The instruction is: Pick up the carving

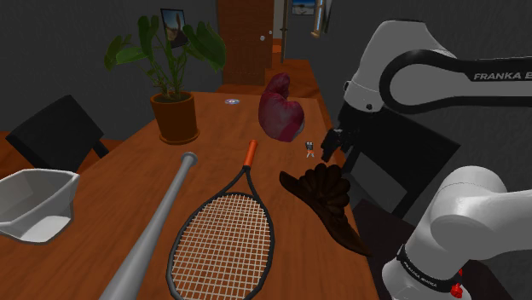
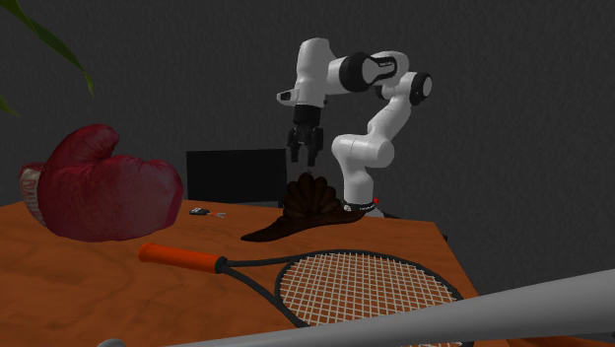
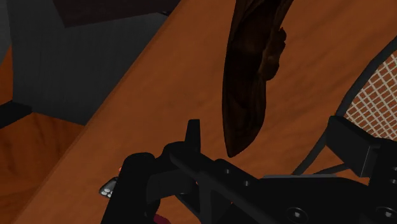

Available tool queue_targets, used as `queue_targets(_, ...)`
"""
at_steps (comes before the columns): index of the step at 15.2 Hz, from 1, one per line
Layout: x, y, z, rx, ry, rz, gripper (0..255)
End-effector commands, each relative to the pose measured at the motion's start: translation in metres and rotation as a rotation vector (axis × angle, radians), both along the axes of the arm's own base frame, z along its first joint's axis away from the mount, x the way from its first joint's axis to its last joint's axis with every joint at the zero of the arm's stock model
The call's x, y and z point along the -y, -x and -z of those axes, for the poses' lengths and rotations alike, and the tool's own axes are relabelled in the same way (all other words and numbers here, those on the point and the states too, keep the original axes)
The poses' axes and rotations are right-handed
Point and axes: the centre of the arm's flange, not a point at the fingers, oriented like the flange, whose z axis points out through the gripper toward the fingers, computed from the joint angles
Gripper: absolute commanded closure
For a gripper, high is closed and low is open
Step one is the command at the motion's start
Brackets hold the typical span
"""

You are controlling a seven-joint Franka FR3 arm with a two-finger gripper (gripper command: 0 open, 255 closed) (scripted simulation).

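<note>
Black two-finger gripper [image 3: 272,137] hovers just above the dark brown, feather-shaped carving [image 1: 328,200], jaws wide apart and gripping nothing. That carving lies at the orange wooden table's [image 1: 119,170] edge. Well apart from the carving, a terracotta pot [image 1: 175,117] holds a green leafy plant [image 1: 166,47]. Above the carving, the white arm [image 1: 426,68] reads "FRANKA E".

A: What lies on the brown wooden counter [image 1: 111,183]?
B: A tennis racket with black frame and orange grip [image 1: 226,234], and beside it a long grey metal baseball bat [image 1: 153,232].
A: And farther back?
B: A dark red boxing glove [image 1: 281,109], and a green plant in a brown clay pot [image 1: 176,117]. A white tub [image 1: 34,204] is at the shoulder view's left.
</note>
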Motion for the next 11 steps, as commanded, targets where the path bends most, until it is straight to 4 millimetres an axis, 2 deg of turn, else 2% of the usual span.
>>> queue_targets(1,-0.001,0.006,0.017,0.023,0.006,0.006,0)
queue_targets(8,-0.001,0.006,0.057,0.023,0.006,0.006,0)
queue_targets(10,-0.001,0.006,0.057,0.023,0.006,0.006,0)
queue_targets(11,-0.001,0.006,0.057,0.023,0.006,0.006,255)
